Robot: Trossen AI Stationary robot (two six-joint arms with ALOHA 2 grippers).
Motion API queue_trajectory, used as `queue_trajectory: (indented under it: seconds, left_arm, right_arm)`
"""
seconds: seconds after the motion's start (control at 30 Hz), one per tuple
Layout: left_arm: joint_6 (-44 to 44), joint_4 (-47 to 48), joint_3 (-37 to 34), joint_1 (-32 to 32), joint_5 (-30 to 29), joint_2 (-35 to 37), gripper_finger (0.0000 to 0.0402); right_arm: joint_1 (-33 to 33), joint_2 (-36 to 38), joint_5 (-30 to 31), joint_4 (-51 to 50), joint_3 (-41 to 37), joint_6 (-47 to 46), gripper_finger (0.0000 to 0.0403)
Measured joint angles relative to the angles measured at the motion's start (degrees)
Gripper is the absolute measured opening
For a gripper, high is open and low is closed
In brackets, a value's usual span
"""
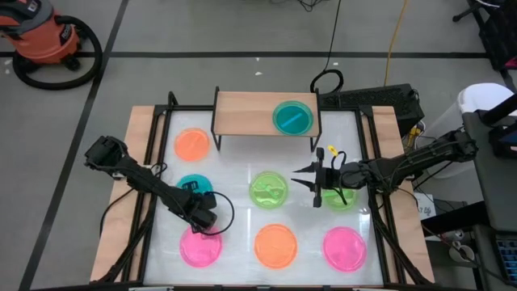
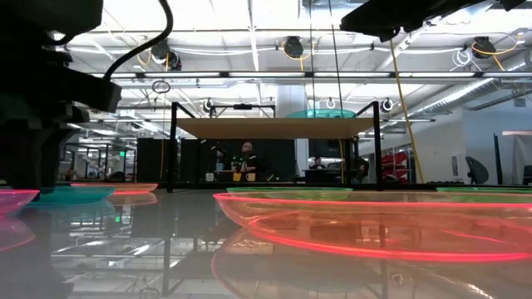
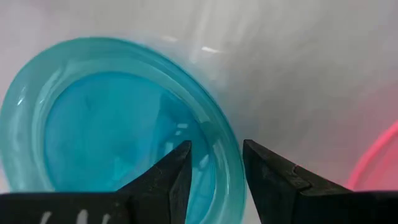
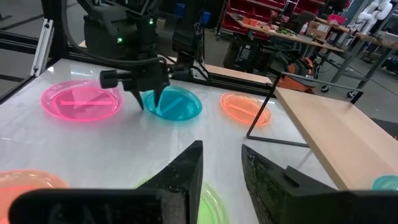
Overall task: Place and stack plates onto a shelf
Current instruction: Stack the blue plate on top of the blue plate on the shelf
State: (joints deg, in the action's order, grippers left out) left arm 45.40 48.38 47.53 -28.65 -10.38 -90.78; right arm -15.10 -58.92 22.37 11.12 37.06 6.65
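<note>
1. I see my left hand [image 1: 205,217] low over the teal plate [image 1: 192,187] on the left part of the desk [image 1: 242,174]. In the left wrist view its two fingers [image 3: 168,180] stand apart, one on each side of the rim of this plate [image 3: 118,124], but they are not clenched on it.
2. My right hand [image 1: 311,183] hangs above the desk between two green plates, one [image 1: 268,190] toward the middle and one [image 1: 341,196] partly under the arm. Its fingers [image 4: 183,171] have a gap between them and grasp nothing.
3. The shelf [image 1: 242,113] stands at the far edge of the desk. One teal plate [image 1: 292,118] already lies on its right part.
4. An orange plate [image 1: 192,144] lies near the left leg of the shelf.
5. In the near row I count three plates: pink [image 1: 199,247] just beside my left hand, orange [image 1: 275,245] in the middle, pink [image 1: 345,247] at the right.
6. In the low view a person [image 2: 244,161] is far behind the shelf.
</note>
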Motion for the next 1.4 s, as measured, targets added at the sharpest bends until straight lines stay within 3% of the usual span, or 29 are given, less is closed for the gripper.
queue_trajectory:
  seconds: [0.2, 0.47, 0.73, 0.9, 1.1, 1.27, 1.33, 1.4]
  left_arm:
    - [0.15, 2.78, -0.05, 0.44, -0.47, 0.0, 0.0135]
    - [-0.84, 2.9, -0.05, 0.15, 3.06, 0.01, 0.0016]
    - [-2.19, 11.36, 4.67, -2.2, 5.05, 0.61, 0.0003]
    - [-5.88, 18.09, 13.32, -4.21, -0.39, 0.61, 0.0002]
    - [-17.64, 19.42, 24.21, -6.4, -10.15, 0.61, 0.0001]
    - [-35.14, 18.22, 29.6, -5.77, -24.8, 0.61, 0.0001]
    - [-43.3, 16.29, 30.71, -4.04, -31.5, 0.61, 0.0001]
    - [-52.26, 12.28, 31.26, -0.38, -34.59, 0.63, 0.0001]
  right_arm:
    - [0.01, 0.0, 0.0, -0.38, 0.0, -1.04, 0.0093]
    - [0.0, 0.0, -0.01, -0.48, 0.0, -1.06, 0.0093]
    - [0.01, 0.0, 0.0, -0.74, 0.0, -1.06, 0.0093]
    - [0.0, 0.0, 0.0, -0.72, 0.0, -1.06, 0.0093]
    - [-0.01, 0.0, 0.0, -0.72, 0.0, -1.05, 0.0093]
    - [0.01, 0.0, 0.0, -0.7, 0.0, -1.0, 0.0093]
    - [0.0, 0.0, 0.0, -0.71, 0.0, -0.98, 0.0093]
    - [-0.01, 0.0, 0.0, -0.7, 0.0, -0.92, 0.0093]
